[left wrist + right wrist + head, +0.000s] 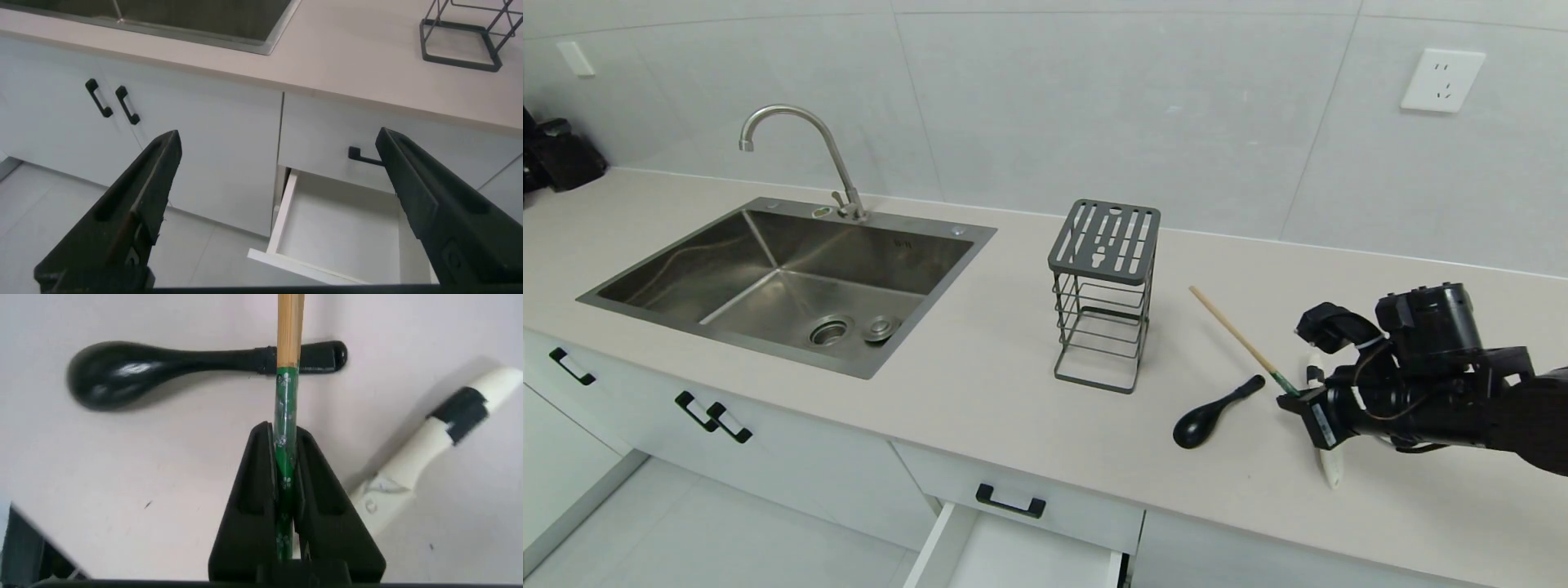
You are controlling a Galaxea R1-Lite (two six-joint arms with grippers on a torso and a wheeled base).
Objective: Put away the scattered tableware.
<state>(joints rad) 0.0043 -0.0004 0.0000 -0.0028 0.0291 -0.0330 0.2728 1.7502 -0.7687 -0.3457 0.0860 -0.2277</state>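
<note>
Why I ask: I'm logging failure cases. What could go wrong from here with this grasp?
1. The right gripper pinches the chopstick at its green end only; the long free length may pivot or slip on lifting.
2. The chopstick crosses the handle of the black spoon, so dragging could shove it.
3. The white utensil lies close beside the gripper and might get knocked.

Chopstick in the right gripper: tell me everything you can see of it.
The chopstick is one slim straight stick: pale bamboo-looking shaft, green patterned end. The right gripper is shut on the green end. It lies low over the counter, its pale tip nearest the wire rack, and crosses above the black spoon's handle; contact there is unclear.
</note>
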